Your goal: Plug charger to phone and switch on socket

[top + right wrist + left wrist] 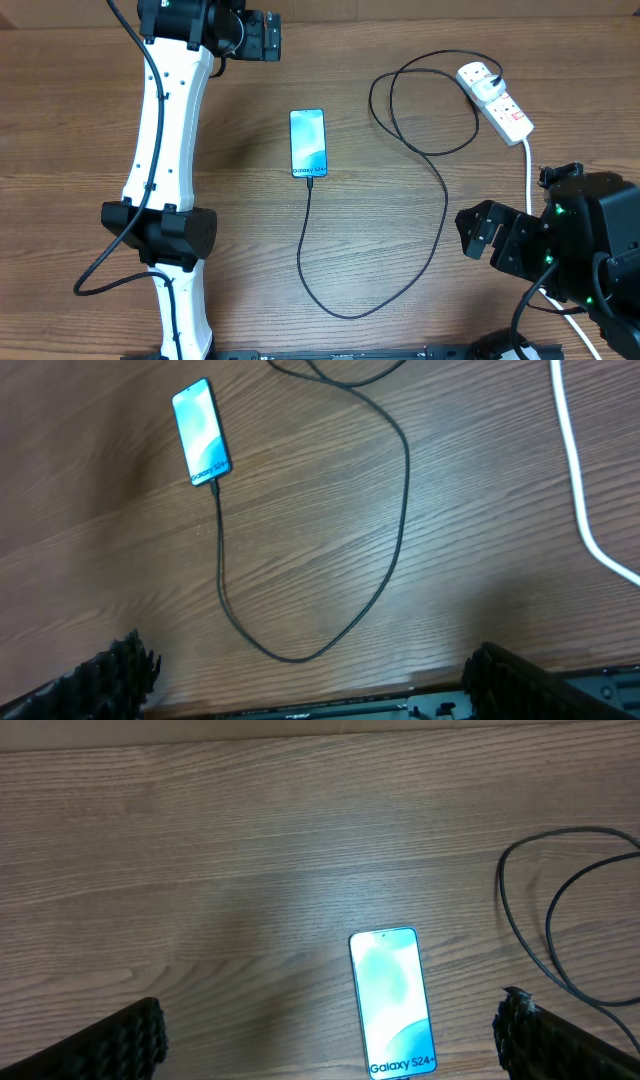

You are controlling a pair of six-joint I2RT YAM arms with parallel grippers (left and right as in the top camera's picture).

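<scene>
The phone (308,143) lies screen-up mid-tabletop (230,220). The charger (302,235) meets its near edge, seemingly plugged in, and its other end sits in the socket (497,100) at far right. I cannot tell if that is switched on. The left tool (262,36), far, and the right tool (480,232), near, gape apart, empty.

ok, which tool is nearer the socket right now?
Right. In the overhead view the right tool is below the socket, on the same side; the left tool is far across, past the phone.
</scene>
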